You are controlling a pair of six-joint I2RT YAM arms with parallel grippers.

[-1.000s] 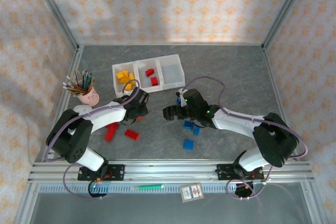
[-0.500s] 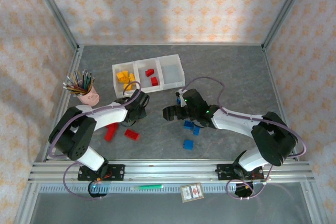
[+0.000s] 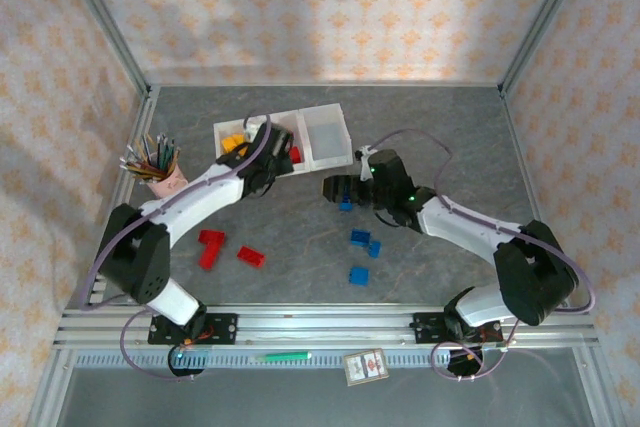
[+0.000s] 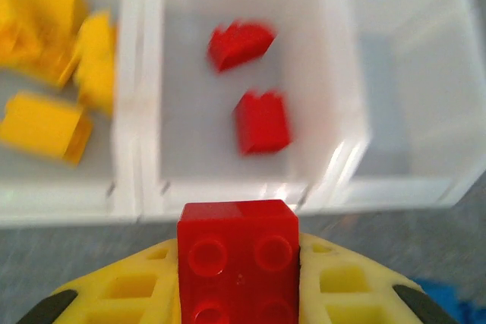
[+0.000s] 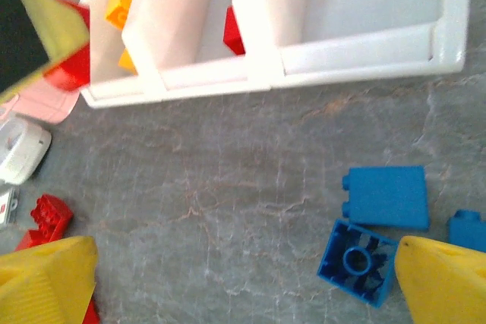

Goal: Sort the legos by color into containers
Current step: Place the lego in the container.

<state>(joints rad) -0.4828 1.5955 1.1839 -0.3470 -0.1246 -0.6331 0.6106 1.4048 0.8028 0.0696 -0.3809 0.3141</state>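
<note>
My left gripper [image 4: 237, 267] is shut on a red lego [image 4: 237, 256], held just in front of the containers [image 3: 330, 110]. In the top view the left gripper [image 3: 268, 155] hangs at the middle bin's near edge. That bin holds two red legos [image 4: 261, 121], the left bin holds yellow legos [image 4: 47, 123], and the right bin [image 4: 406, 111] is bare. My right gripper [image 5: 247, 294] is open above the table, with blue legos [image 5: 387, 195] just inside its right finger [image 5: 448, 278]. In the top view the right gripper [image 3: 335, 189] is right of the bins' near corner.
More blue legos [image 3: 358, 275] lie in the table's middle and red legos [image 3: 210, 245] at the left front. A pink pencil cup [image 3: 160, 169] stands left of the bins. The metal frame rail [image 3: 320, 322] runs along the near edge.
My left gripper closed on a red lego and carried it from the table in front of the bins up to them. The right gripper shifted a little toward the bins, still open.
</note>
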